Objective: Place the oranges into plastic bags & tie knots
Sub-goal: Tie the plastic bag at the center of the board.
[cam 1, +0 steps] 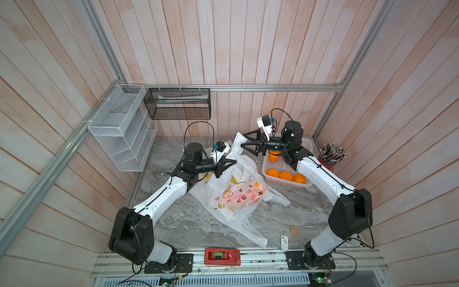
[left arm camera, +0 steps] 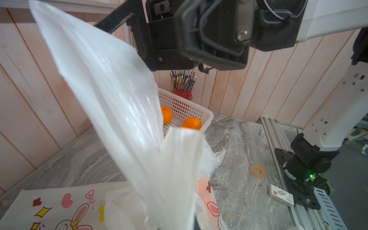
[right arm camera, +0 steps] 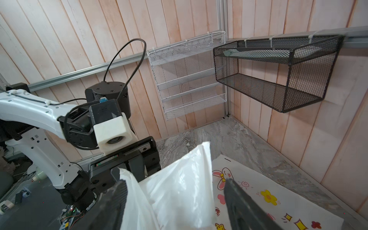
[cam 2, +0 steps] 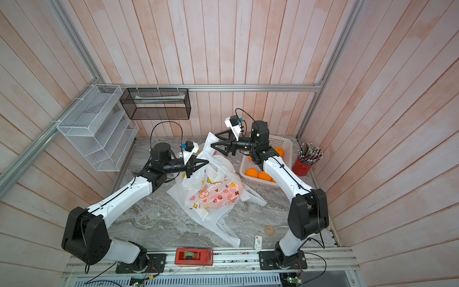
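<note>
The right arm (cam 1: 320,175) covers part of the basket (cam 1: 288,183), so its oranges (cam 1: 285,175) cannot be counted; those inside the plastic bag (cam 1: 236,196) show only as a glow. Bag folds hide the tips of the left end effector (cam 1: 233,163).

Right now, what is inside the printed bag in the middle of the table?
Through the thin film of the printed bag, at least one orange glows at one end. Folds and print cover the rest, so the count cannot be told.
</note>
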`<state>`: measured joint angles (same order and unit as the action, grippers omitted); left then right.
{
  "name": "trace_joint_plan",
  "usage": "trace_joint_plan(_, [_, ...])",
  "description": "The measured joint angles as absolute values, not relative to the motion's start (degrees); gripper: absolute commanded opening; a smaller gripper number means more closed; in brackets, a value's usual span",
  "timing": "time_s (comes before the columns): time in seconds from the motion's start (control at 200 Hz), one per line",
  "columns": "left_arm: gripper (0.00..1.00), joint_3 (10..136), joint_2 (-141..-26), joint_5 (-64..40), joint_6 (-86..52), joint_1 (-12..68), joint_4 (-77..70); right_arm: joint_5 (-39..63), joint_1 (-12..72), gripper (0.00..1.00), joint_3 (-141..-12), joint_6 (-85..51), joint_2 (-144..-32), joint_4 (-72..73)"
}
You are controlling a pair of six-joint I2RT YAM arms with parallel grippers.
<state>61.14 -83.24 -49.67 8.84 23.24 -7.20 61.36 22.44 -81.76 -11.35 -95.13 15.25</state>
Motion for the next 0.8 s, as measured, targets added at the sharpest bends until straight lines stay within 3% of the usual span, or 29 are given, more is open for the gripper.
trace_joint_plan(0.065, [0.0, 61.14, -83.22, -49.74, 8.82, 23.22, -7.35, 61.89, 23.05, 0.5, -82.7, -12.1, -96.31, 15.46])
trace_joint_plan(0.21, [0.0, 60.58, -83.07, -49.91, 8.58, 22.92, -7.9, 63.2, 23.35, 0.0, -83.61, -13.15, -97.1, 15.33])
trace_joint_plan(0.41, [0.0, 59.11, -82.81, -50.96, 5.32, 20.86, -10.96, 66.0, 22.31, 0.0, -82.61, -11.11, -95.83, 15.46])
trace_joint_plan(0.8, [0.0, 58.65, -82.81, -53.12, 2.33, 20.34, -15.46, 70.5, 21.63, 0.0, -64.38, 0.91, -82.3, 21.21])
